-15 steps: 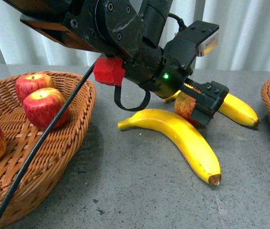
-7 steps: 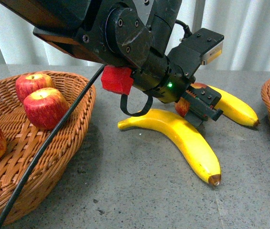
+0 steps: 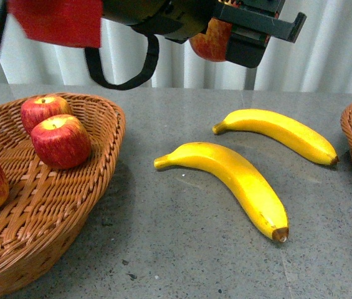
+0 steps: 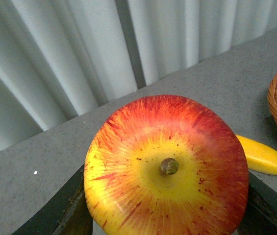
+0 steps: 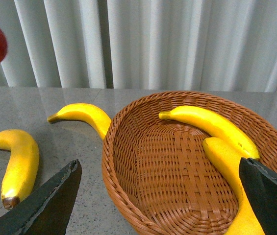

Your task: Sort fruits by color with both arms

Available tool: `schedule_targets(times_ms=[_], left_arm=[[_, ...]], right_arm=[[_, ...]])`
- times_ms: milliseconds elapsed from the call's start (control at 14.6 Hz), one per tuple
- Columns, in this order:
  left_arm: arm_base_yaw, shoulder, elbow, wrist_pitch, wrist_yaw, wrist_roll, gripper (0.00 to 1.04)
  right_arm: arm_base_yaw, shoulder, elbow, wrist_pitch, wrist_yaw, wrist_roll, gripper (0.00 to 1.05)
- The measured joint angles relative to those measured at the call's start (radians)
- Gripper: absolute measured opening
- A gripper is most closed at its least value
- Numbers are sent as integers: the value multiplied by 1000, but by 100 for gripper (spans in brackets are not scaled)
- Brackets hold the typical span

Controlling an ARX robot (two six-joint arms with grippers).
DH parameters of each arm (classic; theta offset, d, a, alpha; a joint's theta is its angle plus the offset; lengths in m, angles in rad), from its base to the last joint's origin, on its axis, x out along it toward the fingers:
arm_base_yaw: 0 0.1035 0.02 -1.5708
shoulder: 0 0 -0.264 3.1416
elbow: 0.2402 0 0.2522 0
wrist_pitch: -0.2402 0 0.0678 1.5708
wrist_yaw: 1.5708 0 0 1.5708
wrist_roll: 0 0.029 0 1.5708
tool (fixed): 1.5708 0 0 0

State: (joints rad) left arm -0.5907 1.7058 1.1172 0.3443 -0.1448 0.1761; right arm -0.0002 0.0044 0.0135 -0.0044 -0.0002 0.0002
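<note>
Before pale pleated curtains (image 3: 331, 50), the grey table (image 3: 182, 255) bears bananas (image 3: 241, 180).

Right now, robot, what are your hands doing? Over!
Left hand shut on apple, up high. Right hand open, facing banana basket. Near banana, far banana on table.

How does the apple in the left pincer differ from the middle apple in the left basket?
The held apple hangs above the table, clamped by the left pincer; the basket apple rests in the basket. The held apple's stem end faces the wrist camera; the basket apple's dimple faces up. Both are red, streaked yellow.
</note>
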Motion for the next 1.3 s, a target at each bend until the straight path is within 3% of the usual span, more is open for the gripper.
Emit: schedule_targets(times_ms=[137,343,618,824,961,1030,1304], left_arm=[[-37,-115,-162,59,-145,-85,69],[-16,-264,-346,124,-352,-232,69],[87,-310,-451,109,-377,-309,69],[113,-321,-466,68,-393,-352,69],[101,-319,-468,62,-391,-372,94],[93,-319,-468,63,-392,-380,99],[55,-365,-486,120,-394,-385,98]], right_arm=[[0,0,0,0,0,0,98],[0,0,0,0,0,0,98],[0,0,0,0,0,0,98],[0,0,0,0,0,0,98],[0,0,0,0,0,0,98],[0,0,0,0,0,0,98],[0,0,0,0,0,0,98]])
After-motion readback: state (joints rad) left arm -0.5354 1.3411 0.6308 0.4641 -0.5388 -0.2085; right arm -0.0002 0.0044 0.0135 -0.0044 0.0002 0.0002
